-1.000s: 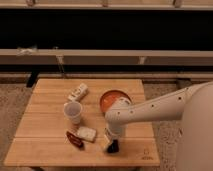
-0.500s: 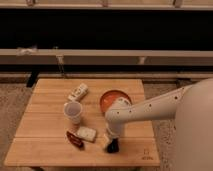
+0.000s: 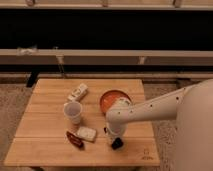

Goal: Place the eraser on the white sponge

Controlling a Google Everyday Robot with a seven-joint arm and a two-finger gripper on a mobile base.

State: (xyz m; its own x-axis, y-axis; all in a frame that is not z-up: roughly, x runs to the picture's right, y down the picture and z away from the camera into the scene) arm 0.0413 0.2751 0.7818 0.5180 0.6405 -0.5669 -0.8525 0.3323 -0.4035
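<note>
My gripper (image 3: 115, 140) hangs at the end of the white arm, low over the front of the wooden table (image 3: 45, 150), to the right of the white sponge (image 3: 86, 133). The sponge lies flat on the table, a small gap away from the gripper. A black shape at the gripper's tip looks like the eraser (image 3: 117, 144). It is at or just above the table top, and I cannot tell whether it is held. No other black bar shows on the table.
A dark red elongated object (image 3: 75, 139) lies just left of the sponge. A white cup (image 3: 73, 111) stands behind the sponge. A whitish block with dark marks (image 3: 78, 92) lies further back. An orange bowl (image 3: 112, 99) sits behind the arm.
The gripper's tip, with the black shape, has shifted slightly to the right. The things on the table have not moved.
</note>
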